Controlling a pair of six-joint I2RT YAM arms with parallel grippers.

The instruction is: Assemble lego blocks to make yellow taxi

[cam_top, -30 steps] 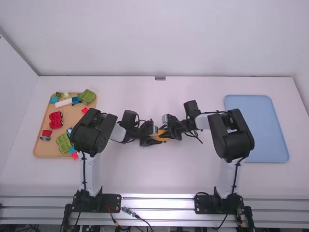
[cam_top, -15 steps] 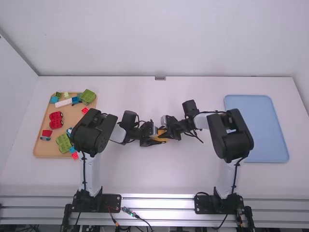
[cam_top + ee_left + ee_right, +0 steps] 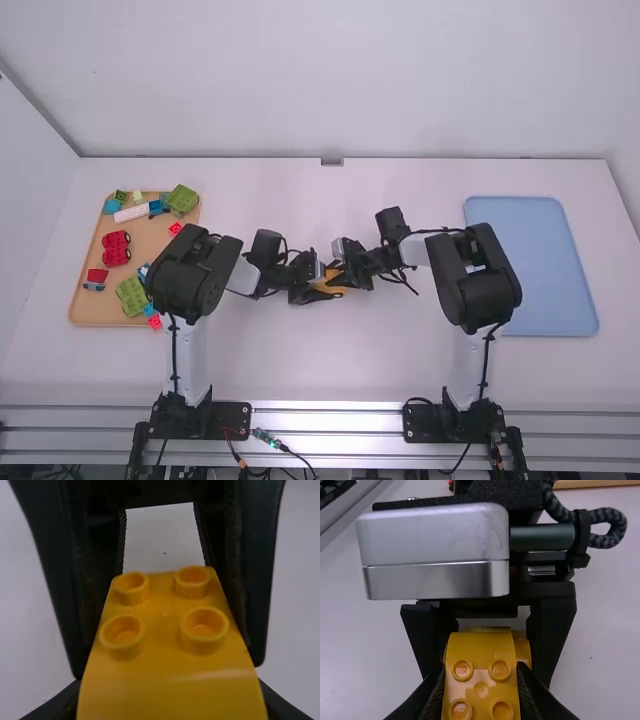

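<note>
In the middle of the table, the left gripper (image 3: 318, 285) and the right gripper (image 3: 342, 278) face each other, with a yellow piece (image 3: 331, 289) between them. In the left wrist view the left gripper (image 3: 170, 702) is shut on the near part of the yellow piece (image 3: 162, 630), studs showing; the other arm's fingers flank its far part. The right wrist view has the right gripper (image 3: 481, 687) shut on the studded yellow block (image 3: 481, 690), with more yellow behind it between the left arm's fingers. The seam between yellow parts is mostly hidden.
At the left, a tan tray (image 3: 90, 310) holds several loose blocks, among them a red one (image 3: 116, 248), a green one (image 3: 131, 296) and a white one (image 3: 131, 213). A blue tray (image 3: 530, 270) lies at the right.
Over the last second the right gripper and forearm have shifted slightly left, toward the left gripper. The left arm looks nearly still.
</note>
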